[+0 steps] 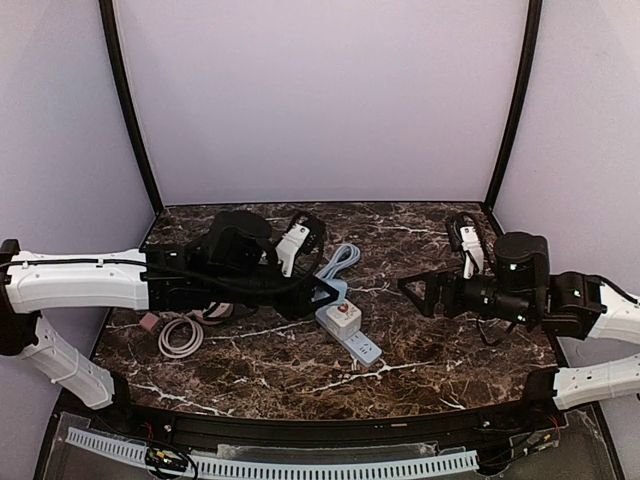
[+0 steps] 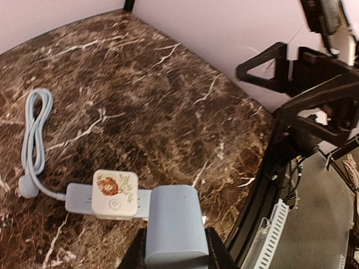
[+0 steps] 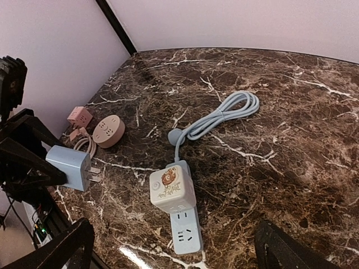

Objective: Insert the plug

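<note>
A light blue plug (image 3: 68, 166) hangs well above the table, its two metal prongs pointing toward the power strip. My left gripper (image 1: 318, 296) is shut on the plug (image 2: 173, 224), with black fingers (image 2: 220, 252) on either side of it. The light blue power strip (image 3: 184, 232) lies flat with a white cube adapter (image 3: 172, 188) plugged into it; free sockets show below the cube. In the left wrist view the plug covers part of the strip (image 2: 78, 197) beside the cube (image 2: 115, 193). My right gripper (image 1: 418, 292) stands open and holds nothing, to the right of the strip (image 1: 362, 347).
The strip's blue cord (image 3: 224, 115) lies coiled behind it. A round pink socket (image 3: 108, 130), a small pink cube (image 3: 79, 116) and a pale coiled cable (image 1: 180, 335) sit at the left. The table's front edge (image 1: 330, 410) runs close to the strip.
</note>
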Available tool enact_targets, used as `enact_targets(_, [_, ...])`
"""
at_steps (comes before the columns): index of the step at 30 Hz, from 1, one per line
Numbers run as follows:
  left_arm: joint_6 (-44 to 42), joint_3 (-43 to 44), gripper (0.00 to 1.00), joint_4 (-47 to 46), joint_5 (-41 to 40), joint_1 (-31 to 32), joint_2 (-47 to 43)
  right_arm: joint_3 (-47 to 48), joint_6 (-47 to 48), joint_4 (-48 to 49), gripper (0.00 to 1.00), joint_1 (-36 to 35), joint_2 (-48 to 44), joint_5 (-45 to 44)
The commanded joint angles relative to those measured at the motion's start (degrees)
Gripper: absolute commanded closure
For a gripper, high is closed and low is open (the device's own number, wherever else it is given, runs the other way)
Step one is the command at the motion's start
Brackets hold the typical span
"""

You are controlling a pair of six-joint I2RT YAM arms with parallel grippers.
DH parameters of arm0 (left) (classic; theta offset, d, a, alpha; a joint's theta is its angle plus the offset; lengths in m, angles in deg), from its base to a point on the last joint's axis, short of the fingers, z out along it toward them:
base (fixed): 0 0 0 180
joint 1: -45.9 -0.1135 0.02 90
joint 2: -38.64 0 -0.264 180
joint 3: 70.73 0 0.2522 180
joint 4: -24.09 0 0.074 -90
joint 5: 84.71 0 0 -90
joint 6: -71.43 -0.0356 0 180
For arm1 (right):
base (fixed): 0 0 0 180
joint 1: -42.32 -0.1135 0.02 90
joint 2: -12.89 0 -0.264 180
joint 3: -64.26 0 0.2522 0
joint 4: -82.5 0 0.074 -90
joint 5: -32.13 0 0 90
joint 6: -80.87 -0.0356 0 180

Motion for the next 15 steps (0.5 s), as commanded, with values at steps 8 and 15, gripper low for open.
enact_targets(8, [11.23,5.84,0.99,23.71,-18.65,0.02,7.12,-6.17,-7.78,1.39,0.01,0.36,11.87,1.51])
enact_targets(15, [14.61,1.51,0.99,23.89,-19.45,-2.16,7.02,-8.25,-6.88,10.84,0.09,0.84,24.68,12.56])
